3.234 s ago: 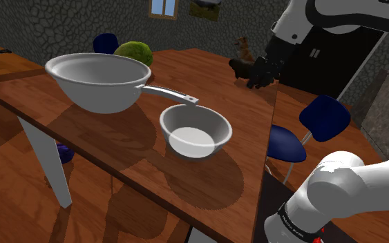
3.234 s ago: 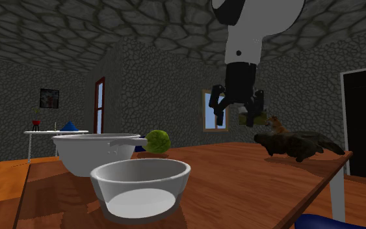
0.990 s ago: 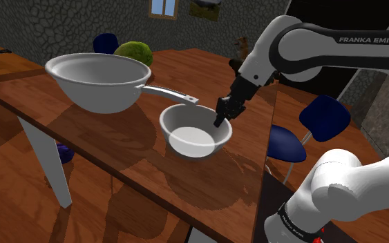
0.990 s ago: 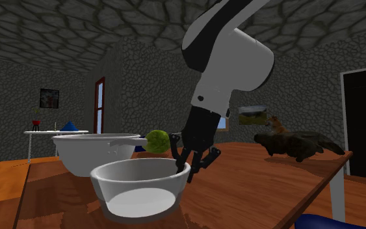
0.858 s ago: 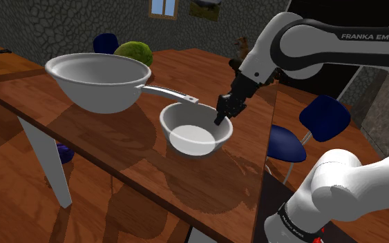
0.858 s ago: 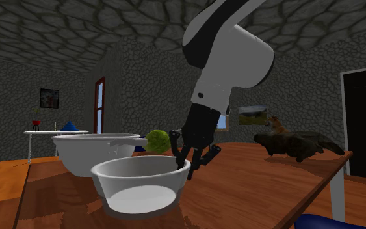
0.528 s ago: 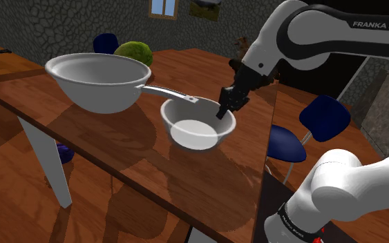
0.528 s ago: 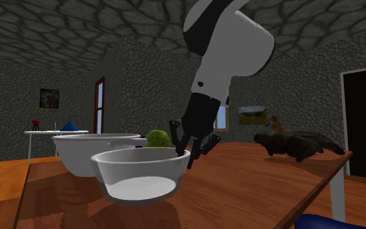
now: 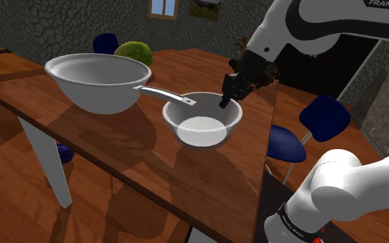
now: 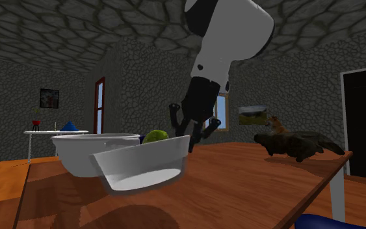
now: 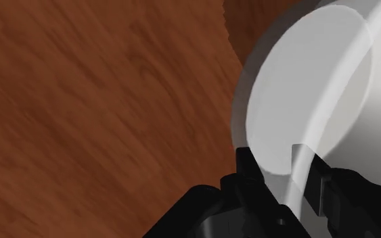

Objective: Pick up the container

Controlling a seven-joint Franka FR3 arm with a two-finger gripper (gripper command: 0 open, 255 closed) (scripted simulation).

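Wooden table [image 9: 117,159] lies nearest, and just beside its big handled pan [image 9: 96,83] the white bowl [image 9: 201,125] hangs tilted, seemingly clear of the wood, its rim pinched by the gripper [image 9: 225,101]. I judge the pick-up nearly done, with only more height left. Behind the pan sits 1 green ball [image 9: 134,52], then dark stone walls [image 10: 162,65]

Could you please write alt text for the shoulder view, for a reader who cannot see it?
The black gripper clasps the rim of a small white bowl and holds it just above a wooden table. Beside the bowl stand a larger white pan with a long handle and a green round thing; a blue chair stands near the table.
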